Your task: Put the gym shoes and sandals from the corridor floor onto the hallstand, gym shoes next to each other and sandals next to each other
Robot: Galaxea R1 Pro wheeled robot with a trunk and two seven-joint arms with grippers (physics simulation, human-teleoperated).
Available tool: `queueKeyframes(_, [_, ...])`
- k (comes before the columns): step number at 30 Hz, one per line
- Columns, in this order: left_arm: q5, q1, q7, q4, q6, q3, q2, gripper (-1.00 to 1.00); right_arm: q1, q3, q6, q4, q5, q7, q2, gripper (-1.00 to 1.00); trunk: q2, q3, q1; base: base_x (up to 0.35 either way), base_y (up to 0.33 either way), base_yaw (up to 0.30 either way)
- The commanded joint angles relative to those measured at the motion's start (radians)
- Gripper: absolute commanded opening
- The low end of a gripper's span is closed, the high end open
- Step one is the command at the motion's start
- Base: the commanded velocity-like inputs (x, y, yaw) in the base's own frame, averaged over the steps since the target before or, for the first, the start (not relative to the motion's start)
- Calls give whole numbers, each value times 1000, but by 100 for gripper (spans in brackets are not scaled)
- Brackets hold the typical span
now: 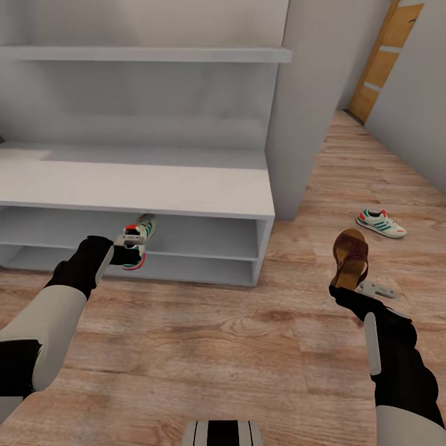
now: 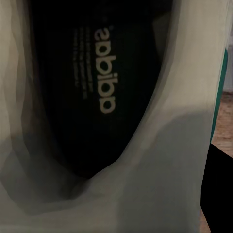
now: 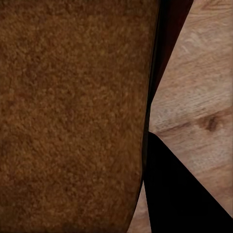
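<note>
L jaws [image 1: 132, 243] pinch a gym shoe [image 1: 140, 238], held up in front of the hallstand [image 1: 186, 186] low shelf, under the bench top; R jaws [image 1: 344, 286] clamp a brown sandal [image 1: 350, 257], upright above the wood floor [image 1: 217, 347]; 2nd gym shoe [image 1: 380, 222] lies on floor beyond R jaws, well apart; orange door [image 1: 383, 59] far off.
</note>
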Motion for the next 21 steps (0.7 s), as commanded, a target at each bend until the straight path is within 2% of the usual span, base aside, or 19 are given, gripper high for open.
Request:
queueKeyframes(1, [0, 0, 0, 0, 0, 0, 0, -100, 0, 0, 0, 0, -3, -3, 0, -100, 0, 0, 0, 69, -54, 0])
queueKeyframes(8, [0, 0, 0, -1, 0, 0, 0, -100, 0, 0, 0, 0, -3, -3, 0, -100, 0, 0, 0, 157, -154, 0])
queueKeyframes(17, [0, 12, 0, -1, -1, 0, 0, -100, 0, 0, 0, 0, -3, -3, 0, -100, 0, 0, 0, 22, -28, 0])
queueKeyframes(21, [0, 13, 0, -1, -1, 0, 0, -100, 0, -1, 0, 0, -3, -3, 0, -100, 0, 0, 0, 135, -119, 0])
